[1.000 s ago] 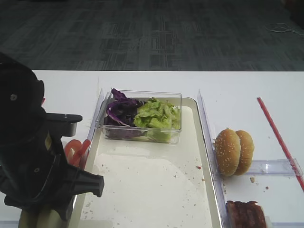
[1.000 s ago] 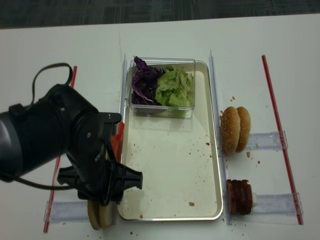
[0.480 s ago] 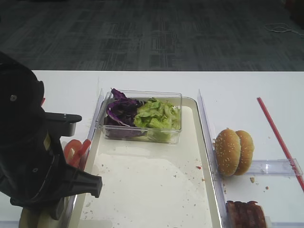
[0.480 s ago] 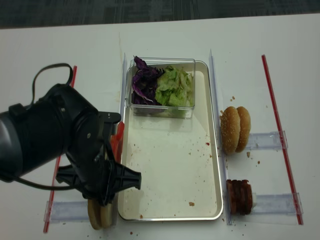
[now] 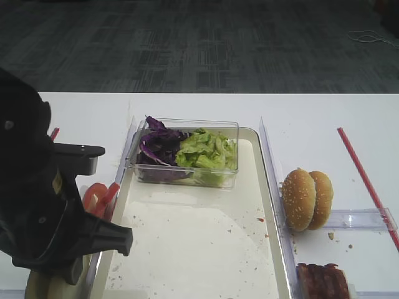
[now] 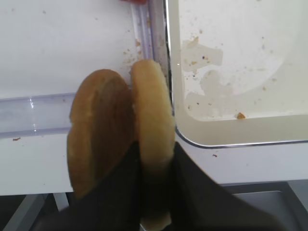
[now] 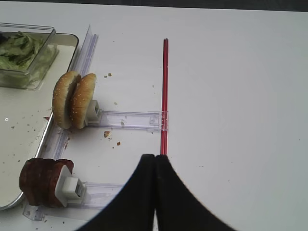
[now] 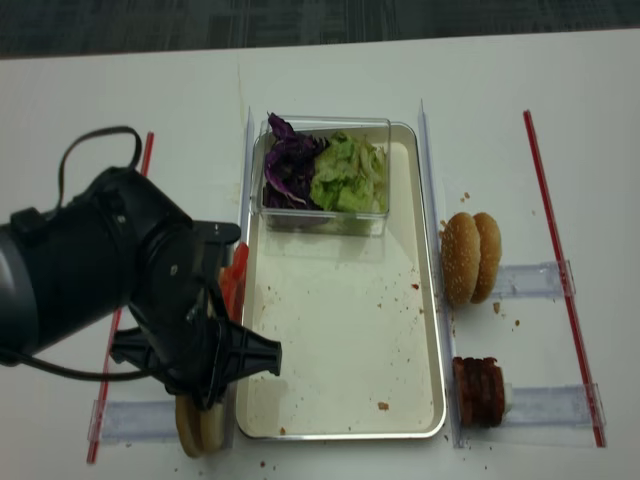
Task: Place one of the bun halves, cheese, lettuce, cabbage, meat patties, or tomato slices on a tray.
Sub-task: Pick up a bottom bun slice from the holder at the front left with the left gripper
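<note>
Bun half (image 6: 153, 144) is clamped by the left claw (image 6: 156, 192) beside its twin; a lift over the rim onto the tray (image 6: 269, 130) is needed next.

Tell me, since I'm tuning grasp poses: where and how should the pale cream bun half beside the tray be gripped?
Grip the pale cream bun half across its thin width, one finger on each flat face, coming from above. It stands on edge beside the browner bun half, so only its narrow rim faces up. The left gripper is shut on it that way, next to the cream-white metal-rimmed tray.
</note>
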